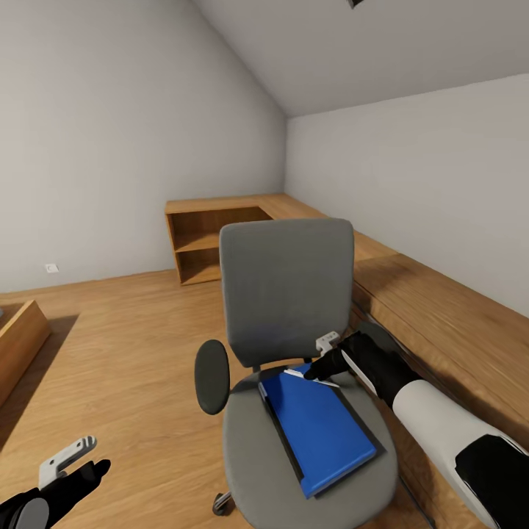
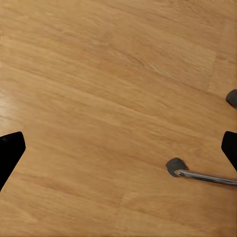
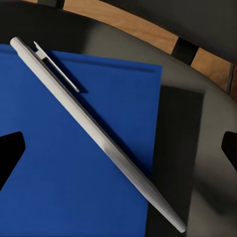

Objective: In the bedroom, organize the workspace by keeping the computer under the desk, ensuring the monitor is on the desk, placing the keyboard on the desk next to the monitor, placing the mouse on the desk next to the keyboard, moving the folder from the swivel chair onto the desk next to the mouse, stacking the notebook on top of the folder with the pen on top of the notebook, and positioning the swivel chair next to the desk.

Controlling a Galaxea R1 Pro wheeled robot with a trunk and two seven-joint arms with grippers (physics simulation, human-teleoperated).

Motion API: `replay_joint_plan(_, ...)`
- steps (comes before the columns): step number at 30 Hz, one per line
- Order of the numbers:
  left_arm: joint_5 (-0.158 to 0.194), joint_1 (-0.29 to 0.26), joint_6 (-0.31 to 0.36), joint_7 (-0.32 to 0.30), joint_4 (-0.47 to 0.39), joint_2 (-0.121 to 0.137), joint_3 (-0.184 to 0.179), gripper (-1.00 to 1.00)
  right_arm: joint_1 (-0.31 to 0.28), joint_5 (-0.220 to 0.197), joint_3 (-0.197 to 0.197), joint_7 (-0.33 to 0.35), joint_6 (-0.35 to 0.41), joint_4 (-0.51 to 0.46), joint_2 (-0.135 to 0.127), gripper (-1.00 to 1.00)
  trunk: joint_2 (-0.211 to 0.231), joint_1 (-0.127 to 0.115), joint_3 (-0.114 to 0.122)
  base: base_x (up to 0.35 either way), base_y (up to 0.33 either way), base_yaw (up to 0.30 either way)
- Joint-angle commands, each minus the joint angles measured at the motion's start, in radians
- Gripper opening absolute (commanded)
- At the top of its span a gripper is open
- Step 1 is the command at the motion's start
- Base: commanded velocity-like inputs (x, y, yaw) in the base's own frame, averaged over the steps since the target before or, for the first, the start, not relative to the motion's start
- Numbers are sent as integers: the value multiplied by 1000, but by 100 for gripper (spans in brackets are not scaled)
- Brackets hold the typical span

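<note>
The right gripper is hovering wide open over a grey pen lying on the blue folder, lower centre, on the swivel chair. The left gripper, lower left, is hanging open over bare floor. No writing is showing anywhere.

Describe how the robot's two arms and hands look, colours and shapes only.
The right arm has a smooth white forearm shell between glossy black segments, narrowing to a black wrist. The right hand is black with a small light grey bracket on top. The left hand is also black, with a pointed finger and a light grey slotted bracket beside it. In the wrist views the fingers show as plain black wedges. No cables or markings show.
</note>
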Motion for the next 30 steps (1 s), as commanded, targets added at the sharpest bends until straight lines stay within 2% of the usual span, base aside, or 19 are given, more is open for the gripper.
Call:
replay_joint_plan(1,11,-1,4,9,-1,0,0,100,-1,-10,6,-4,5,-1,-2,100,0,0,-1,4,0,0)
replay_joint_plan(9,10,-1,4,10,-1,0,3,100,1,-8,6,46,3,-1,-8,100,0,0,-1,1,0,0)
replay_joint_plan(22,11,-1,6,8,-1,1,2,100,1,-6,5,57,-12,-1,-15,100,0,0,-1,0,0,0)
replay_joint_plan(28,12,-1,6,8,-1,1,0,100,1,-7,5,57,-15,-4,-14,100,-42,23,-20,0,0,0)
replay_joint_plan(30,12,-1,7,8,-1,1,0,100,1,-7,5,57,-15,-4,-14,100,-42,23,-20,0,0,0)
